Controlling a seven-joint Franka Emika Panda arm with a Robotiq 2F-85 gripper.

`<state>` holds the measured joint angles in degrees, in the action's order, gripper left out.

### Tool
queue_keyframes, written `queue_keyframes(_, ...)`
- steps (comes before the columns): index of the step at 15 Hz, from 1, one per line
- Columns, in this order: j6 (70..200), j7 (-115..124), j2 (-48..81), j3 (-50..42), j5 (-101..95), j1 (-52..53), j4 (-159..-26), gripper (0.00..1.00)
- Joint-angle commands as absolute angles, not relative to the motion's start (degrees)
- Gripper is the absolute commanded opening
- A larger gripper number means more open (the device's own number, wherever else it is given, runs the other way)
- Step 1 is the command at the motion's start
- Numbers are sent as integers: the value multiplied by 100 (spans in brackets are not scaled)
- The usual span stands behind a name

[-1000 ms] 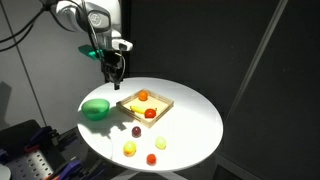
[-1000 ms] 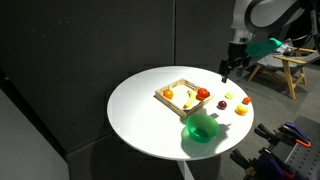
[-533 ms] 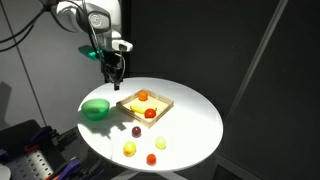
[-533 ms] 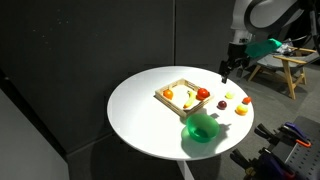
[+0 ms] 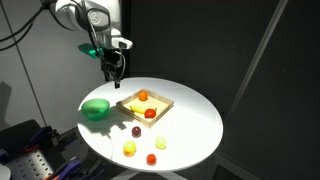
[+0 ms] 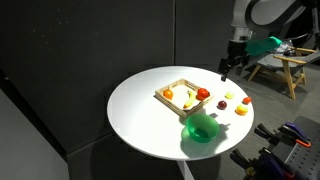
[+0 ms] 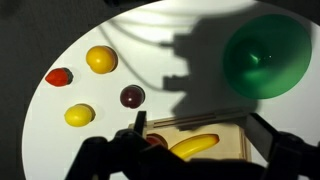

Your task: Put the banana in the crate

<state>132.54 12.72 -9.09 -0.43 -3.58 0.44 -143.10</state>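
Arm (image 5: 85,18) aloft, jaws wide apart.

Directly under the spread jaws, crate (image 7: 215,122) walls ring the banana (image 7: 195,146) — beyond them, bare table (image 7: 205,90) runs between green bowl (image 7: 265,55) and loose fruits (image 7: 101,60).
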Motion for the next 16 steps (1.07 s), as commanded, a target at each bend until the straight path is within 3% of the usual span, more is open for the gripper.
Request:
queue_keyframes(1, 13202, 1028, -1270, -23, -143, 21, -14378, 100)
queue_keyframes(16, 11971, 593, -2503, -16, 162, -1, -14547, 100)
